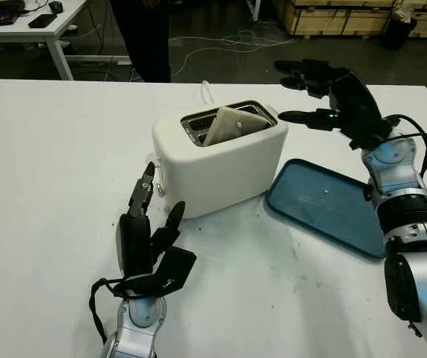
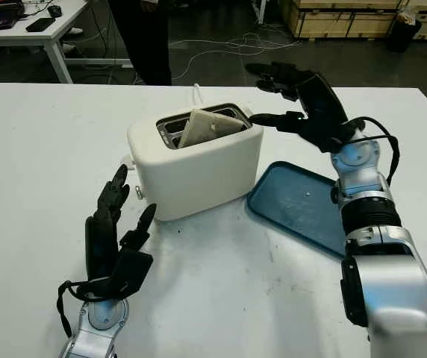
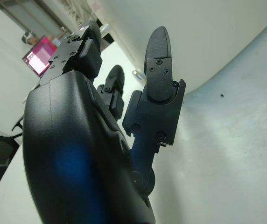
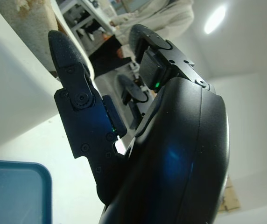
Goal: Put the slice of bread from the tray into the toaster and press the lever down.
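Toaster (image 1: 221, 168): smooth cream plastic shell, soft sheen, metal slot rims. Bread slice (image 1: 232, 123): pale, dry, matt. Tray (image 1: 325, 205): blue plastic, kinda matt. Table (image 1: 57, 171): white, smooth, scuffed. Left hand (image 1: 150, 239), right hand (image 1: 322, 93): glossy black plastic.

Even overhead light, soft shadows on the table (image 1: 49, 149); wrist views fairly sharp.

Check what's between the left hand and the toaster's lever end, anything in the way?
Nothing: in the left eye view, bare white table separates the open left hand from the toaster. The bread slice lies askew across the toaster's opening.
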